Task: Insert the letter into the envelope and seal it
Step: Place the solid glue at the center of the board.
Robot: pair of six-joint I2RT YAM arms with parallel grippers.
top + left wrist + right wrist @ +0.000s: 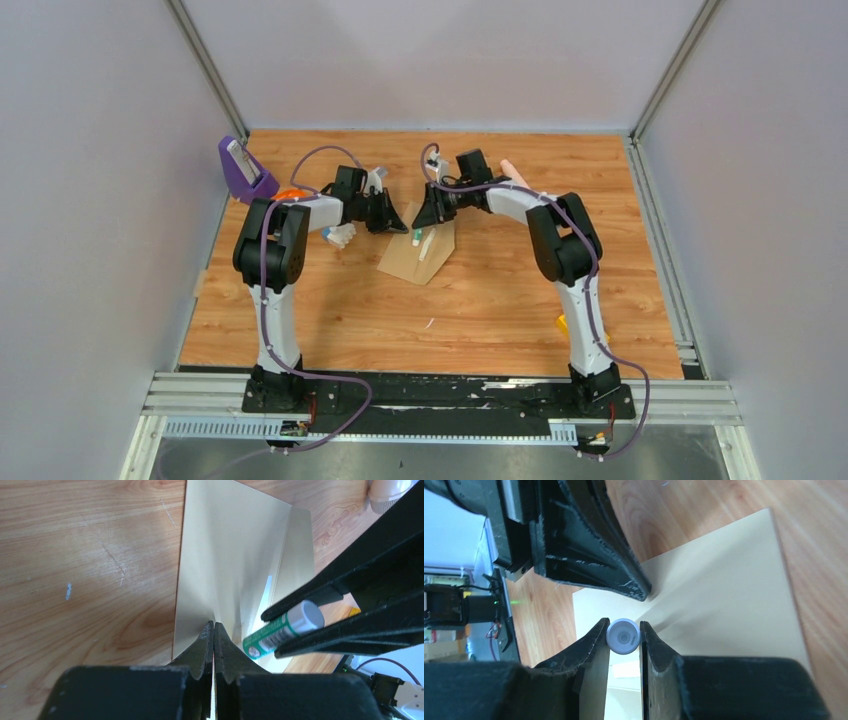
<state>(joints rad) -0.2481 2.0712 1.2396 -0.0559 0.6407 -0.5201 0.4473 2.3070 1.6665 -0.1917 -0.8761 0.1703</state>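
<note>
The tan envelope (415, 258) lies in the middle of the table. My left gripper (401, 224) is shut and its tips rest on the envelope's body; the left wrist view shows the flap (225, 555) to the right of the closed left gripper (213, 625). My right gripper (420, 222) is shut on a green-and-white glue stick (424, 244) held over the envelope, just right of the left gripper. The glue stick (623, 636) sits between the right fingertips, above the envelope (724, 590). It also shows in the left wrist view (285, 627). A pale sliver (267, 587) shows under the flap; I cannot tell if it is the letter.
A purple holder (245, 170) with a white object stands at the back left, with an orange item (290, 192) beside it. A white crumpled thing (338, 235) lies left of the envelope. A pinkish object (510, 172) lies at the back right. A yellow item (562, 322) sits by the right arm.
</note>
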